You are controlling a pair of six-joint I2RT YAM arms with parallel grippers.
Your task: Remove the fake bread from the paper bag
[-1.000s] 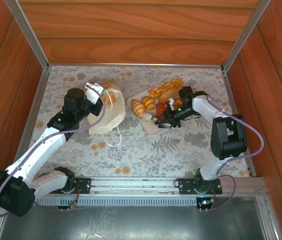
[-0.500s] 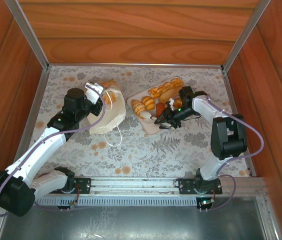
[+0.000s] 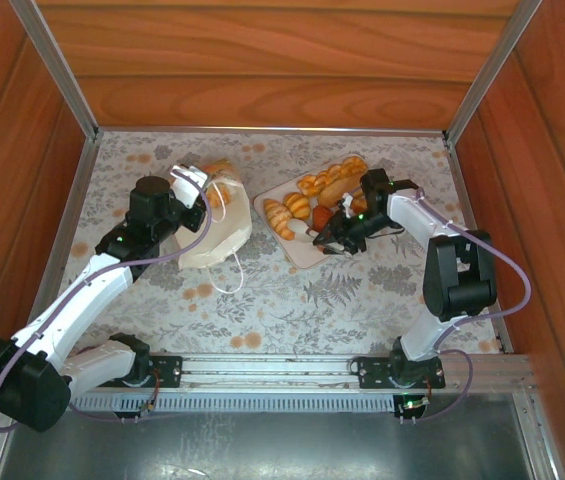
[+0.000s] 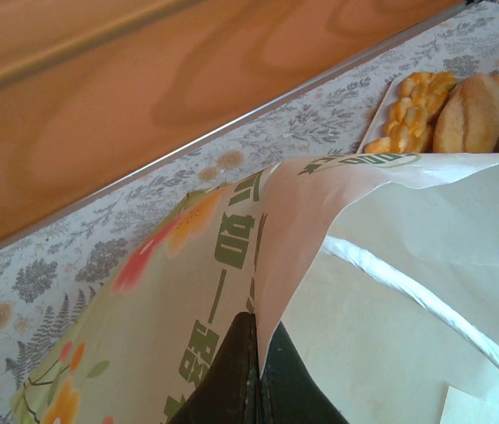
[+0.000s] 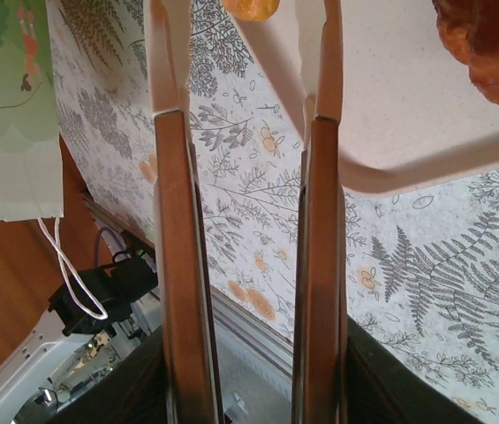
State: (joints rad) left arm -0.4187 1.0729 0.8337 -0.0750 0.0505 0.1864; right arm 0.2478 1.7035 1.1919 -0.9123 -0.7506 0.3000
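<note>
The white paper bag lies on the table left of centre, its green lettering and flower print close to the left wrist camera. My left gripper is shut on the bag's upper paper edge, holding the mouth up. Several glossy fake bread pieces sit on the beige tray; a braided loaf and a long bun lie beyond the bag. My right gripper hovers over the tray's near corner, part open, holding a pair of tongs, a brown pastry beside it.
Wooden walls with metal rails enclose the flowered table. The bag's white cord handle trails toward the front. The tray's rim crosses just past my right fingertips. The arm bases and a metal rail line the near edge.
My right gripper has opened wider over the tray's near corner and shifted slightly up and right. The left gripper and the bag have not moved.
</note>
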